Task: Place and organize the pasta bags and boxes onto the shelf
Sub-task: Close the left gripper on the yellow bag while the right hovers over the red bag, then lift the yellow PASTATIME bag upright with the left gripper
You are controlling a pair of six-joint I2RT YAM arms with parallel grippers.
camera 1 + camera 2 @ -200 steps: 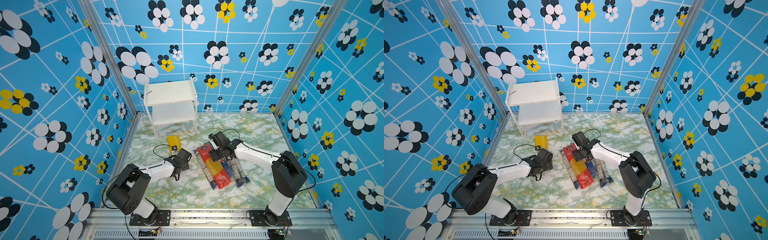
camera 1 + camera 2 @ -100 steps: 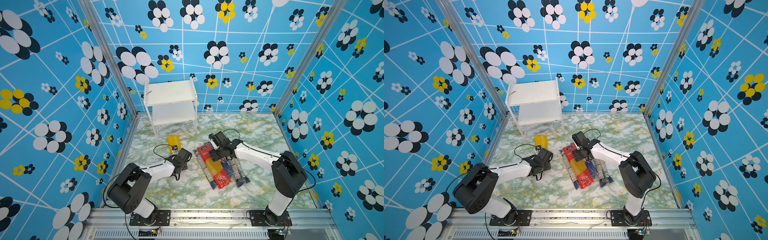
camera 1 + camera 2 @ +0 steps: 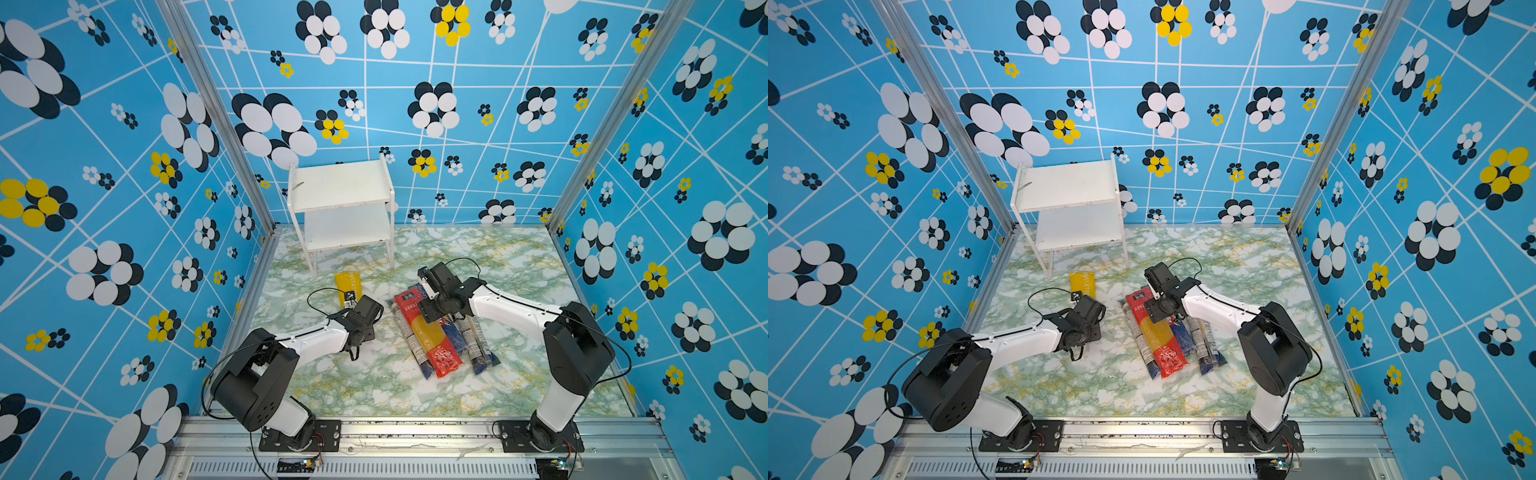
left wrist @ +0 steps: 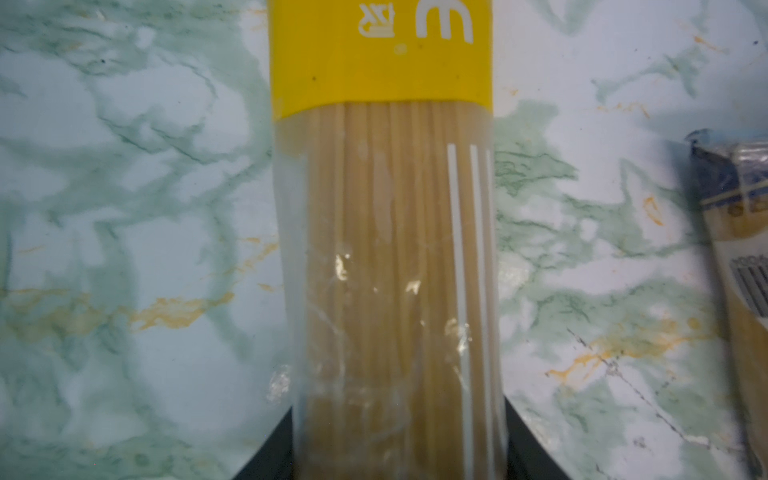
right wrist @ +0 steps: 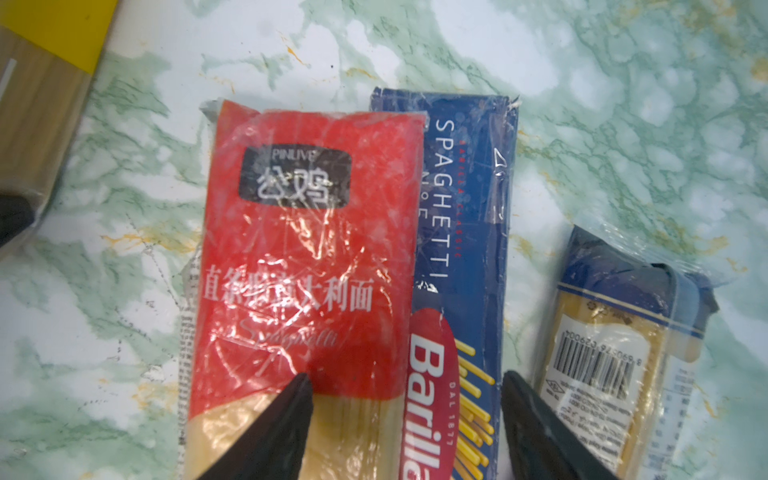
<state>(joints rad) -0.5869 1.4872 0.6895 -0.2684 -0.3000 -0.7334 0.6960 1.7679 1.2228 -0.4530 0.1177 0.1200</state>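
A yellow bag (image 3: 348,286) (image 4: 386,208) of spaghetti lies on the marble floor in front of the shelf (image 3: 340,187) (image 3: 1067,183), whose two boards are bare. My left gripper (image 4: 399,457) (image 3: 358,309) is shut on the bag's clear end, one finger pressed against each side. Right of it lies a pile: a red bag (image 3: 432,336) (image 5: 311,249) on top, the dark blue Barilla box (image 5: 469,208) (image 3: 452,332) beside it, and slim clear bags (image 3: 476,343) (image 5: 615,353). My right gripper (image 5: 405,376) (image 3: 428,311) hangs open over the red bag and the box.
Blue flowered walls close in the floor on three sides. The shelf stands at the back left against the wall. Another slim clear bag (image 3: 409,336) sticks out under the red bag's left side. A metal rail (image 3: 415,428) runs along the front.
My left gripper's jaws have closed in on the yellow bag. The right arm has hardly moved.
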